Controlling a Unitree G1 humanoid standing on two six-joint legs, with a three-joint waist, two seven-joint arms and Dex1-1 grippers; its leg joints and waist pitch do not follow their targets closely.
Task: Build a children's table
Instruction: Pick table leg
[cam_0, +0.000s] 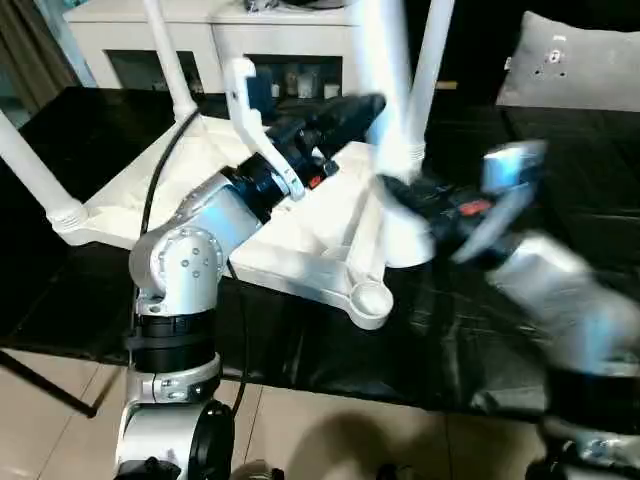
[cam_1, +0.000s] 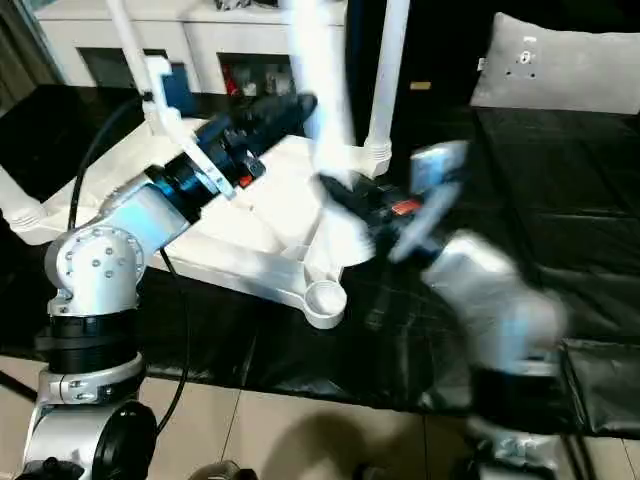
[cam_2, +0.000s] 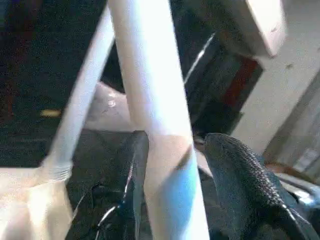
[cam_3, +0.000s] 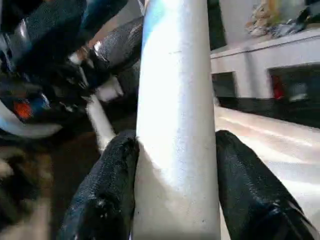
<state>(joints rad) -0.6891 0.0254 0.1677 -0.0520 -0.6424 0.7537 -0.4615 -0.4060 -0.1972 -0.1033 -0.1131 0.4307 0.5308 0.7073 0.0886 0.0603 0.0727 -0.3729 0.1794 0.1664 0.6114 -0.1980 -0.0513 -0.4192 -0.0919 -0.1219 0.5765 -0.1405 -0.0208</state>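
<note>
The children's table top lies upside down on the black-covered surface. Three white legs stand in its sockets: far left, back left and back right. The front right socket is empty. A fourth leg stands nearly upright above the top's right edge, held by my right gripper. My left gripper is partly open around its upper part, the leg running between the fingers. My right gripper is shut on the leg lower down, its pads pressed against it.
A white glass-doored cabinet stands behind the work surface. A white cushion lies at the back right. A black cable loops over my left arm. Tiled floor shows below the front edge.
</note>
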